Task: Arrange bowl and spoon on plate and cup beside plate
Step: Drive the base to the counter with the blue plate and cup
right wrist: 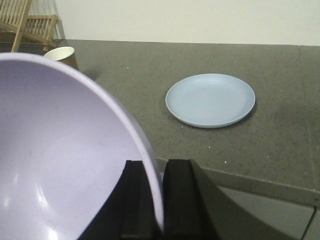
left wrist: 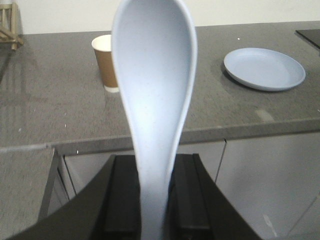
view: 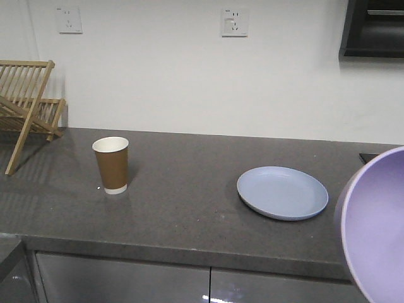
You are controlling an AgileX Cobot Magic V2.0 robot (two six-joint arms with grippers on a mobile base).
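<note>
Nothing placed yet. Left gripper (left wrist: 150, 192) is clamped on the spoon (left wrist: 155, 75) handle; right gripper (right wrist: 155, 192) pinches the bowl (right wrist: 60, 150) rim. Plate (view: 282, 192) sits bare on the counter (view: 189, 208), cup (view: 112, 164) upright well apart to its left.

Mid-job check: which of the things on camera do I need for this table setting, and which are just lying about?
Job: round lavender-purple plastic bowl, in the right gripper; pale blue-white plastic spoon, in the left gripper; round pale blue-grey plastic plate; brown paper cup.
Lying about: slatted wooden dish rack; white wall sockets.
</note>
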